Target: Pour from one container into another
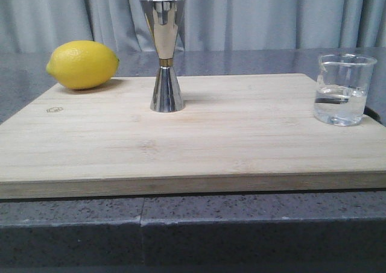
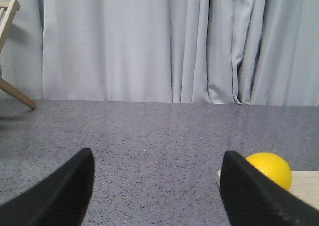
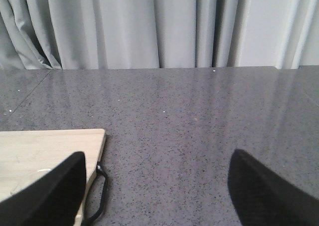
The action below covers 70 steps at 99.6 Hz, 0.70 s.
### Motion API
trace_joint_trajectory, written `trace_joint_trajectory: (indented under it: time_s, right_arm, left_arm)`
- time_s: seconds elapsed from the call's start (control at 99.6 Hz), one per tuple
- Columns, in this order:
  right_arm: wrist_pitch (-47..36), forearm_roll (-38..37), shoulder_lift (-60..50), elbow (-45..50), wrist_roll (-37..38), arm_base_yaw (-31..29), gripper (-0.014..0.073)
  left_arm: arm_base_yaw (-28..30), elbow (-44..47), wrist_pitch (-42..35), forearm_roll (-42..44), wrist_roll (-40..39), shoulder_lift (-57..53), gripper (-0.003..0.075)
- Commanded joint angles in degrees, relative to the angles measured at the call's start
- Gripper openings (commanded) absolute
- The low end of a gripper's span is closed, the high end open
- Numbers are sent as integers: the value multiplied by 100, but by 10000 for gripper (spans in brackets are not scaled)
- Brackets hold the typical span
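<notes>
The clear glass beaker [image 1: 343, 89], part full of clear liquid, stands at the right end of the wooden board [image 1: 193, 146]. The tall steel jigger [image 1: 164, 56] with a gold band at its waist stands upright near the board's back middle. Neither gripper shows in the front view. My left gripper [image 2: 157, 158] is open over bare grey tabletop, left of the board, with nothing between its fingers. My right gripper [image 3: 159, 161] is open too, over the tabletop beside the board's right corner [image 3: 60, 146]. The beaker's rim shows in the right wrist view; the jigger is out of both wrist views.
A yellow lemon [image 1: 82, 64] lies at the board's back left corner; the lemon [image 2: 271, 168] also shows past the left gripper's finger. A black loop handle [image 3: 99, 193] hangs at the board's right edge. Grey curtains close off the back. A wooden frame [image 2: 9, 46] stands far left.
</notes>
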Motion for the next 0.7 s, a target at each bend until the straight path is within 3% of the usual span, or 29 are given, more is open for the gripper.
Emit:
trace_joint_trajectory:
  time_s: [0.0,0.432,0.693]
  right_arm:
    - [-517,-63,102,-197,23,-39,523]
    - [-539,-63,102,-197,23,-39,524]
    - [-236,-63,106,-197,23,-39,564]
  left_arm:
    - [7,-198,-483,5,18,91,492]
    - [7,-198,-495,-17,18,105,460]
    - [7,-198,-612,-17,18,119,634]
